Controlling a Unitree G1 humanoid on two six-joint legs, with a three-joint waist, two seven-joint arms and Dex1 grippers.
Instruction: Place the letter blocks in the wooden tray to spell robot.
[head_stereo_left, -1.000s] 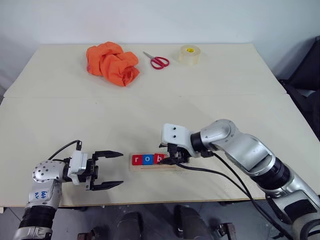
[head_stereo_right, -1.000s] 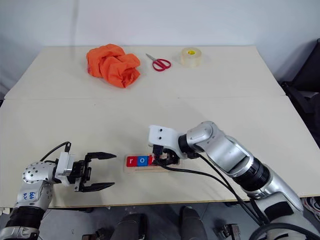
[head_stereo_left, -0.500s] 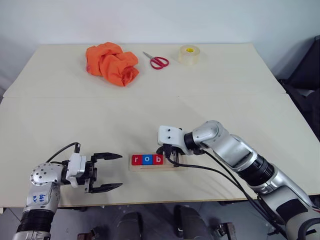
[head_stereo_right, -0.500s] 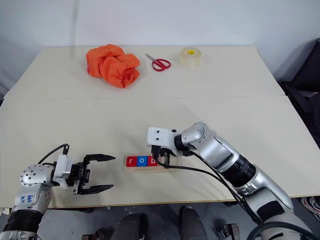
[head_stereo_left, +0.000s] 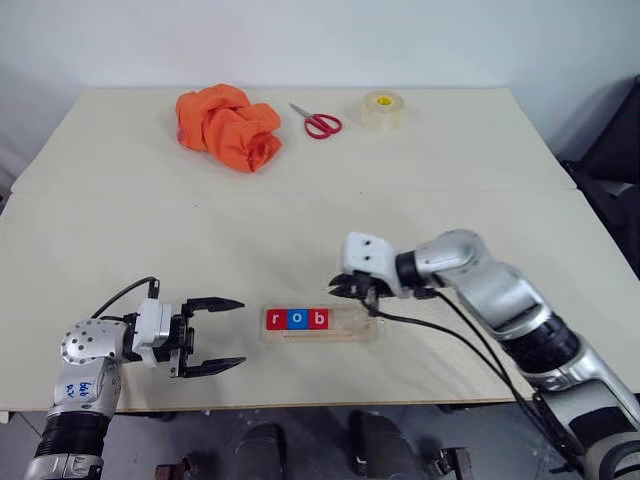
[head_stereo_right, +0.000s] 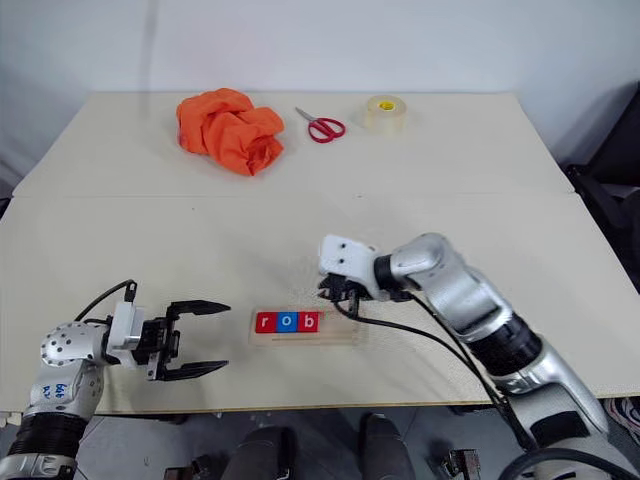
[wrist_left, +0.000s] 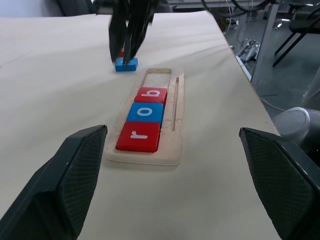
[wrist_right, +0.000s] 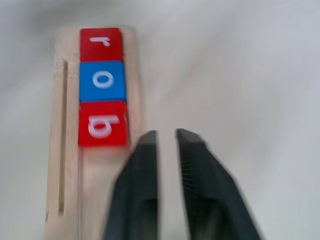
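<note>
Wooden tray (head_stereo_left: 345, 332): lies at the near tabletop (head_stereo_left: 120, 230) edge, long axis crosswise. Contents: red r (head_stereo_left: 276, 319), blue o (head_stereo_left: 297, 319), red b (head_stereo_left: 318, 319), touching in a row at its left end; right end bare.
Loose blue block (wrist_left: 126, 64): on the tabletop beyond the tray's bare end.
Right hand (head_stereo_left: 340, 289): at one o'clock of the tray, fingers (wrist_right: 145, 165) nearly pressed together, narrow gap, pinching nothing.
Left hand (head_stereo_left: 230, 335): at nine o'clock of the tray, spread, empty.
Far edge: orange cloth (head_stereo_left: 228, 125), scissors (head_stereo_left: 316, 120), tape roll (head_stereo_left: 381, 109).

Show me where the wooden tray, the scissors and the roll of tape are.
wooden tray (head_stereo_left: 350, 331): left eye view, bare right end.
scissors (head_stereo_left: 325, 125): left eye view, red handles.
roll of tape (head_stereo_left: 381, 110): left eye view, side wall.
</note>
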